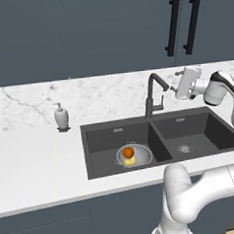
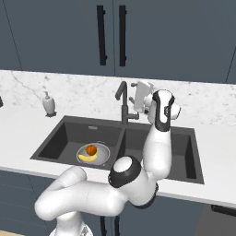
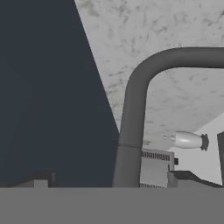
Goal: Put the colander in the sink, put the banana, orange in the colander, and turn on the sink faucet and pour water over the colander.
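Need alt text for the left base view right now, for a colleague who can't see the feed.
The colander sits in the left basin of the dark double sink, holding the orange and banana. The arm's open pincer hovers beside the faucet, no water running. A soap dispenser stands on the marble counter.

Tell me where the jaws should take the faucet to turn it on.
Grip the small side lever on the sink faucet, coming from the right, where the open gripper hangs. It juts sideways from the upright stem, clear of the spout.
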